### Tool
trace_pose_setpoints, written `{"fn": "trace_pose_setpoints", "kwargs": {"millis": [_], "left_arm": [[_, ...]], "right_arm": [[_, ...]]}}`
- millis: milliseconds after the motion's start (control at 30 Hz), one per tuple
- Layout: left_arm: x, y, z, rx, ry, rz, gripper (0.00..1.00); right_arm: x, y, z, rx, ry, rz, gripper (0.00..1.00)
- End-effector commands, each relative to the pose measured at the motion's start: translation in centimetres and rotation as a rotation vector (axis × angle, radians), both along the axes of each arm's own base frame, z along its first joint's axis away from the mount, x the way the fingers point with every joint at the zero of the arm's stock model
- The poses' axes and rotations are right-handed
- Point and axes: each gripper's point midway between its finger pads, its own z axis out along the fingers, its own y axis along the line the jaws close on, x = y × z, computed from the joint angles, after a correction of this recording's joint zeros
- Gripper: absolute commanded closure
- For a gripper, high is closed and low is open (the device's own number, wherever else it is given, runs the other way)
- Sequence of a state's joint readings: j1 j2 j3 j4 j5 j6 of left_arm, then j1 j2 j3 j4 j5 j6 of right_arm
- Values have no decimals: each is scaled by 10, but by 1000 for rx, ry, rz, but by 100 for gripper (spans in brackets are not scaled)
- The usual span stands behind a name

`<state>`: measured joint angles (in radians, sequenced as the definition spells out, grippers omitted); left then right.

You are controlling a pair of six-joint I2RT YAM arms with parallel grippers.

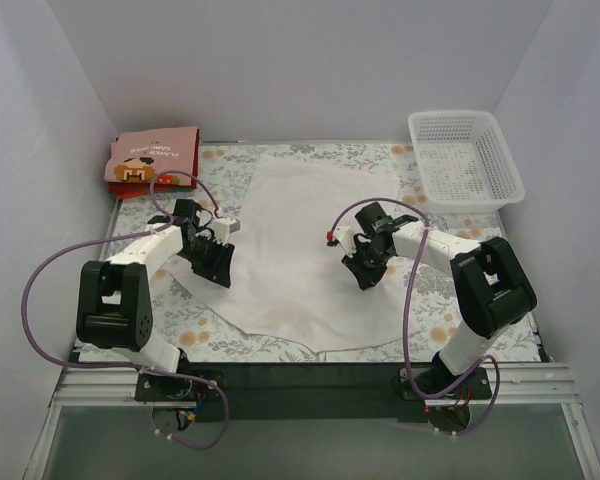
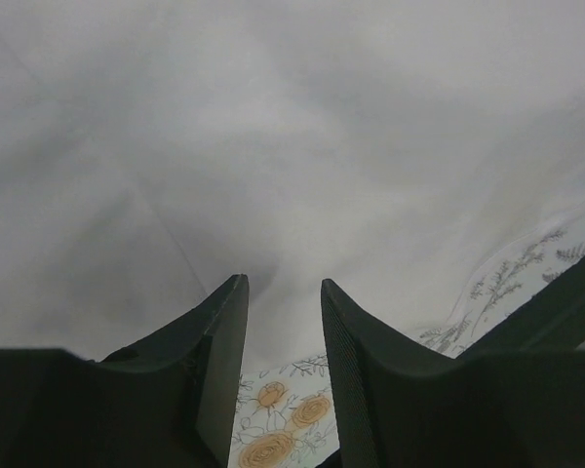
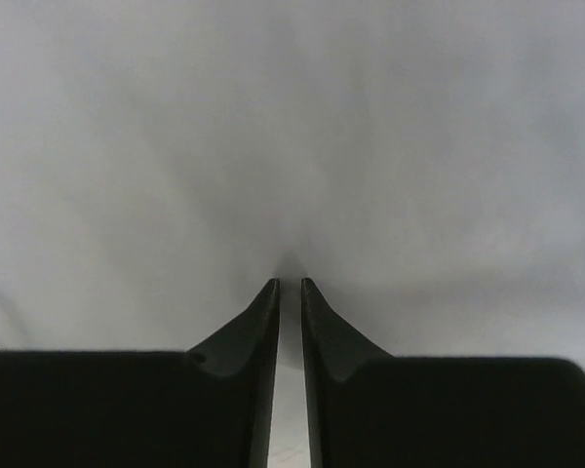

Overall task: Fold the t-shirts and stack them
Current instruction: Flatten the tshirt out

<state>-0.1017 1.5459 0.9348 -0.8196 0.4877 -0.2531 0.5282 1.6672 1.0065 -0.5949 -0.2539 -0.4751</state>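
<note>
Top external: left gripper (image 1: 214, 266) parted at white t-shirt (image 1: 292, 215) edge, right gripper (image 1: 366, 274) pinched on it; one-sided pull risking crooked fold.

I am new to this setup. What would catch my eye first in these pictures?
A large white t-shirt lies spread over the middle of the flowered table. The left gripper and right gripper are down on it, the right one pinching cloth. Folded shirts sit in the far left corner, a white basket far right.
</note>
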Motion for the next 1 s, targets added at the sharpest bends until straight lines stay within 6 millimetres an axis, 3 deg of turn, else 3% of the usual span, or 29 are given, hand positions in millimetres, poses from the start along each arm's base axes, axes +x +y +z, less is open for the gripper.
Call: {"fn": "trace_pose_setpoints", "kwargs": {"millis": [0,67,200,233,300,333,367,433,467,500,533,567,633,667,700,733,767,867,900,967], "left_arm": [[11,18,-24,116,42,82,67],[20,32,-45,174,79,120,69],[46,52,-62,237,97,182,76],[67,56,-68,254,86,188,76],[94,62,-71,294,70,198,76],[103,63,-74,303,89,202,77],[144,61,-68,292,41,216,77],[173,55,-60,262,34,246,77],[214,48,-36,218,-52,261,76],[224,35,-21,140,-69,250,74],[233,29,-4,106,-93,254,68],[247,25,27,75,-163,262,65],[247,14,61,-7,-221,246,57],[243,11,73,-28,-240,240,51],[225,2,90,-77,-251,216,50],[214,-1,95,-93,-251,201,50],[187,-5,94,-96,-227,175,49],[141,-14,79,-91,-176,118,49],[113,-14,62,-79,-128,103,49],[89,-15,48,-61,-92,89,49]], "right_arm": [[-23,-1,-17,-22,48,38,80],[-47,4,-26,-27,110,65,81],[-76,20,-33,-66,118,180,85],[-79,26,-31,-60,118,200,85],[-107,47,-25,-23,191,270,83],[-110,64,-15,10,203,296,83],[-128,78,-10,22,241,346,83],[-158,98,8,84,340,418,82],[-168,115,25,137,341,477,80],[-173,126,48,220,352,505,77],[-169,129,62,254,339,504,76],[-144,134,79,310,289,455,75],[-107,129,102,381,234,356,73],[-68,113,107,395,193,244,72],[-41,103,103,352,125,190,72],[-22,91,99,316,85,143,73],[7,71,89,250,25,82,74],[33,48,73,174,-4,23,75],[41,45,60,140,5,11,76],[51,39,49,110,11,-8,77]]}}
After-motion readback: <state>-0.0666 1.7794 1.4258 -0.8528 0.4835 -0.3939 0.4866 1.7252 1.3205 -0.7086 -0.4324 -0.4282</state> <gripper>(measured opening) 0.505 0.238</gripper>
